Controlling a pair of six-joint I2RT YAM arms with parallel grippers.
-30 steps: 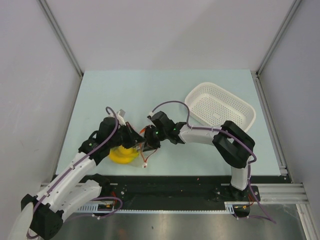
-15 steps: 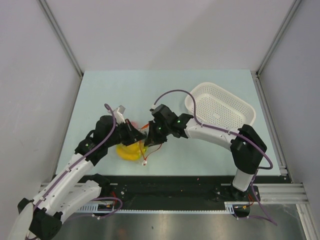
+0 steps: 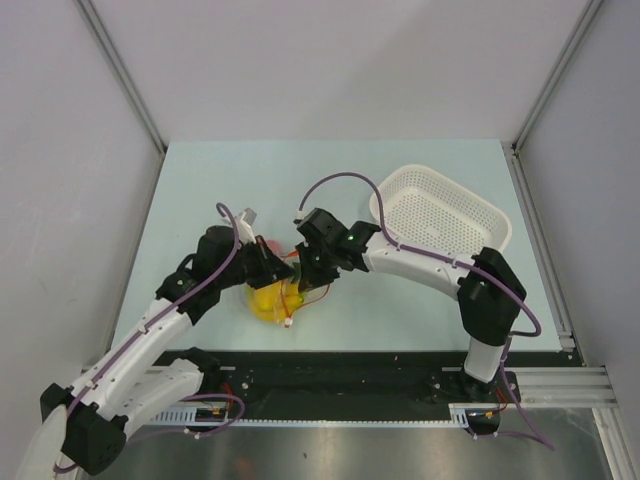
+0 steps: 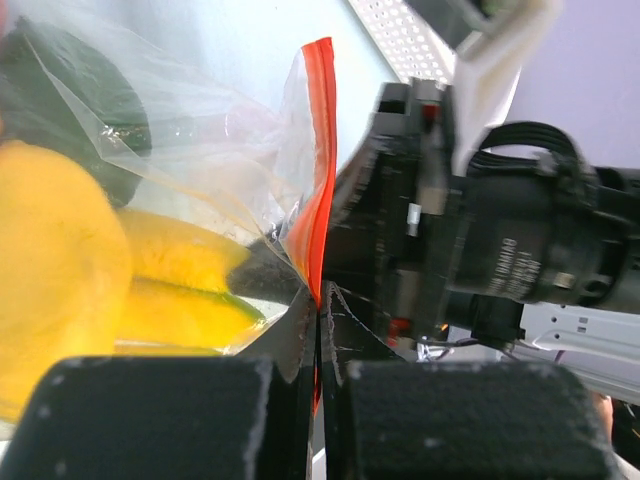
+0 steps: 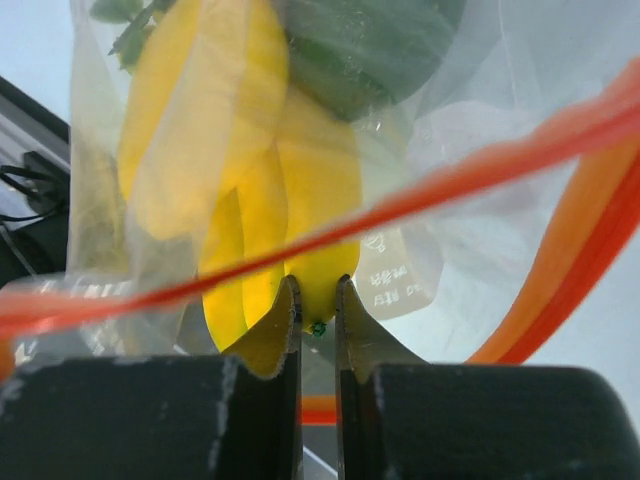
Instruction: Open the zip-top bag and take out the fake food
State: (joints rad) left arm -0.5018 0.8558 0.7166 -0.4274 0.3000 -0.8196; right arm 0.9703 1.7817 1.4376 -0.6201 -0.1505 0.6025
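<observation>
The zip-top bag (image 3: 270, 300) hangs between my two grippers near the table's front, just left of centre. My left gripper (image 3: 268, 268) is shut on its red zip strip (image 4: 320, 120), with the jaws pressed flat together (image 4: 320, 295). My right gripper (image 3: 305, 270) faces it, its jaws (image 5: 318, 290) nearly closed inside the bag's open mouth with a banana tip showing between them. Through the clear plastic I see the yellow banana bunch (image 5: 240, 150), a dark green vegetable (image 5: 370, 50) and a yellow round fruit (image 4: 50, 280). A pinkish-red piece shows just behind my left gripper.
The white perforated basket (image 3: 440, 215) stands at the back right, right against the right forearm. A small white zip slider hangs on the bag's red zip strip. The table's black front rail runs just below the bag.
The bag and the right gripper have shifted a little right and away from the front edge. The two grippers have stayed close together at the bag's mouth.
</observation>
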